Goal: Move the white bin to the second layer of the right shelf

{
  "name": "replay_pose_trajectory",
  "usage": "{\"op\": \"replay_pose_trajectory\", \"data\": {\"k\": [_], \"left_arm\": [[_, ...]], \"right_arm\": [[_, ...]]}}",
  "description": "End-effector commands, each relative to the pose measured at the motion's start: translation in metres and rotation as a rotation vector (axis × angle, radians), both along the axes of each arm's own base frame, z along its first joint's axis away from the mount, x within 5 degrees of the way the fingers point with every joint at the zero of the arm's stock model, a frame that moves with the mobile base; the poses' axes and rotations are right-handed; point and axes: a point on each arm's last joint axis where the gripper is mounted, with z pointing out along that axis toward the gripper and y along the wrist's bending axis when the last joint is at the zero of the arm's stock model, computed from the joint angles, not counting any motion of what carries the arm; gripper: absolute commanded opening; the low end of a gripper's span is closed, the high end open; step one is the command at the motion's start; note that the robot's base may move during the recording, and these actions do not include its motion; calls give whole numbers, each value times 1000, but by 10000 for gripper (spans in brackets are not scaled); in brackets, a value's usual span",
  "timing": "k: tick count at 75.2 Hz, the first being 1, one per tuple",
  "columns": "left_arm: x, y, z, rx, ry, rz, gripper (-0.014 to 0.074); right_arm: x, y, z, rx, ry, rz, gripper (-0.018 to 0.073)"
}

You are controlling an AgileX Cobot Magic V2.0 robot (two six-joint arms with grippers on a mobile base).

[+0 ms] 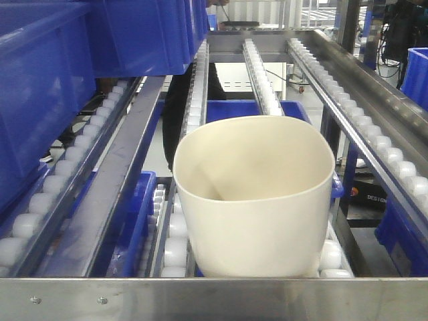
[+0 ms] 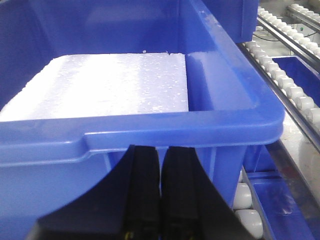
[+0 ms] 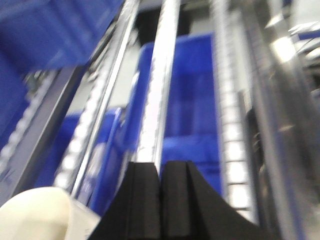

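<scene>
The white bin (image 1: 254, 200) stands upright and empty on the roller rails of the right shelf second layer (image 1: 314, 80), just behind the riveted steel front lip (image 1: 214, 299). No gripper touches it in the front view. In the right wrist view a corner of the white bin (image 3: 37, 215) shows at the lower left, beside my right gripper (image 3: 161, 167), whose black fingers are shut with nothing between them above the rails. My left gripper (image 2: 160, 152) is shut and empty, right in front of the wall of a blue crate (image 2: 150, 135).
The blue crate in the left wrist view holds a white foam slab (image 2: 100, 85). More blue crates (image 1: 73, 73) sit on the left rails of the shelf, and others (image 1: 257, 110) lie on the level below. Steel rails with white rollers (image 1: 381, 144) slope back on the right.
</scene>
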Motion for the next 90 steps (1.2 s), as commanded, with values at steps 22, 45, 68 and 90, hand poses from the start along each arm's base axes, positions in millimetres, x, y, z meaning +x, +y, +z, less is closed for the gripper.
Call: {"op": "replay_pose_trajectory", "data": {"k": [22, 45, 68, 90], "left_arm": [[1, 0, -4, -11, -64, -6, 85], [1, 0, -4, -11, -64, -6, 85], [1, 0, -4, -11, -64, -6, 85], [1, 0, -4, -11, -64, -6, 85]], "right_arm": [[-38, -11, 21, 28, -281, -70, 55], [-38, -11, 19, 26, -266, -65, 55], [-38, -11, 19, 26, -266, -66, 55], [-47, -13, -12, -25, -270, -76, 55]]}}
